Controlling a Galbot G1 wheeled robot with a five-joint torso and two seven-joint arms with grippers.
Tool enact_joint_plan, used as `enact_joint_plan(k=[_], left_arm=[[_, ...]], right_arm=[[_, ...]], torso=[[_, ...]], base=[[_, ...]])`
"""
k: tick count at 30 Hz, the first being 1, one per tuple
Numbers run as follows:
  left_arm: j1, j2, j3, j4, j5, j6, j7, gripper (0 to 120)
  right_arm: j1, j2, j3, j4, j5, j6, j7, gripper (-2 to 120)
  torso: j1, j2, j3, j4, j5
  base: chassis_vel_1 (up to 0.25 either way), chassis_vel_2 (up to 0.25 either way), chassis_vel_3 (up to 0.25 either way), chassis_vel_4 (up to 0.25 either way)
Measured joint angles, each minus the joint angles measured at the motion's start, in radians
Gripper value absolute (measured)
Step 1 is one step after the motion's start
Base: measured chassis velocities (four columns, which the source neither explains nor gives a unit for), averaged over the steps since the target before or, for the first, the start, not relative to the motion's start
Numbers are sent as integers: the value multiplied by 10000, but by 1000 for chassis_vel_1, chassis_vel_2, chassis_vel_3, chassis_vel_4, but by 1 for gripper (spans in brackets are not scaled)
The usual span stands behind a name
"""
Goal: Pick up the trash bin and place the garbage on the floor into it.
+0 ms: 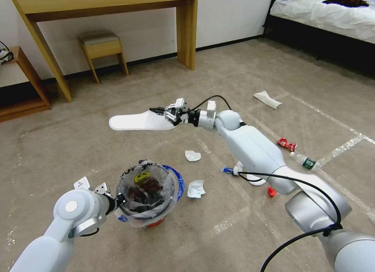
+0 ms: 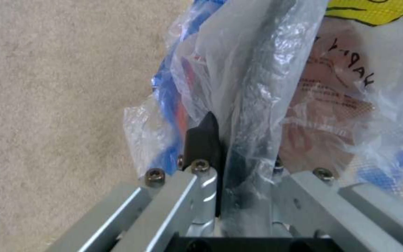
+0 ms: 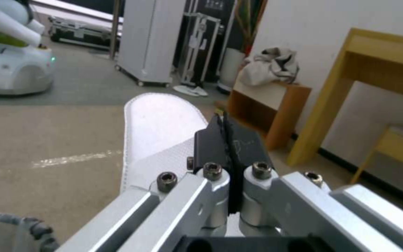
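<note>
Bright even light; wrist views soft, blurred.

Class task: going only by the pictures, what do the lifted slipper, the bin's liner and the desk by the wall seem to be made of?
Slipper, held in the right hand: probably thin non-woven fabric; matte white, stitched edge.
Bin liner, pinched by the left hand: thin plastic film; clear, glossy, crinkled, with blue parts.
Desk: wood or wood-look board; pale yellow with a smooth satin face.

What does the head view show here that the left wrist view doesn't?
Head view alone: the right gripper shut on a white slipper held above the floor, with crumpled paper and a red wrapper lying around. Left wrist view alone: the black finger pinching the bag-lined rim. Both: the left gripper holding the trash bin.
</note>
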Motion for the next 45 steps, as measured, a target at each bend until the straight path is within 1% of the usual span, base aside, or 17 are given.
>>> enact_joint_plan(k=[15,24,34,45], left_arm=[[145,87,-281,-208,-149,-26,2,4],[89,106,-369,-250,-245,-66,2,4],[-25,64,-404,-214,-258,-147,-4,4],[-26,43,-573,-209,-306,-215,-36,4]], right_arm=[[-694,717,-136,-440,-524,213,-28,0],[-1261,1406,-2,-1090,-994,484,-162,0],[-1861,1608,54,-1056,-1244,571,-171,0],[-2487,1523,-24,-762,-1354,628,-179,0]], torso=[[0,-1,0,0,0],[0,0,0,1,0],[0,0,0,0,1],[-1,1,-1,0,1]], base=[[0,0,0,0],[0,0,0,0],[0,0,0,0],[0,0,0,0]])
